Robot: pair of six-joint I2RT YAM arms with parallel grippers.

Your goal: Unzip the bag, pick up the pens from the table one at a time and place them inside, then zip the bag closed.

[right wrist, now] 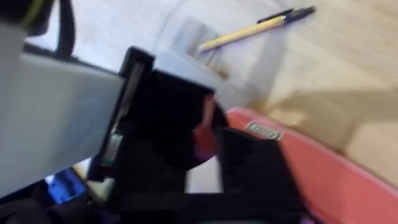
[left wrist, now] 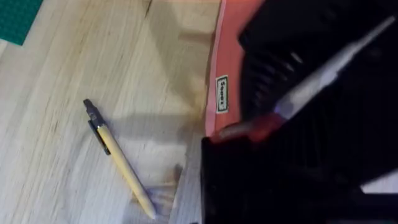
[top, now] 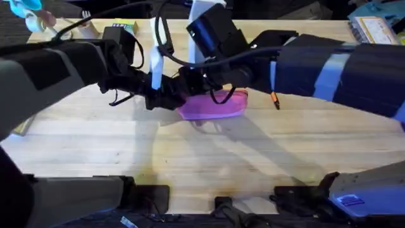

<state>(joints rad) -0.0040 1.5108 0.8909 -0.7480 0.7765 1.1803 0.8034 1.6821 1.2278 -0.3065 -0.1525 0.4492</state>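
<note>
The pink bag point(top: 215, 107) lies at the middle of the table point(top: 190, 152), and both arms meet over it. My left gripper point(top: 166, 100) is at the bag's left end, shut on a pinch of pink fabric point(right wrist: 202, 140). My right gripper point(top: 212, 88) hangs over the bag's top edge, and its dark body hides the zipper. The orange pen point(top: 274, 99) lies just right of the bag. The tan pen point(left wrist: 121, 163) with a black end lies on the wood beside the bag point(left wrist: 227, 68), apart from it; the right wrist view shows this tan pen point(right wrist: 249, 30) beyond the bag point(right wrist: 329, 174).
A green board point(left wrist: 15, 18) lies off past the tan pen. Small boxes sit along the far edge at the back left point(top: 123, 26) and back right point(top: 373, 28). Bare wood spreads in front of the bag toward the arm bases.
</note>
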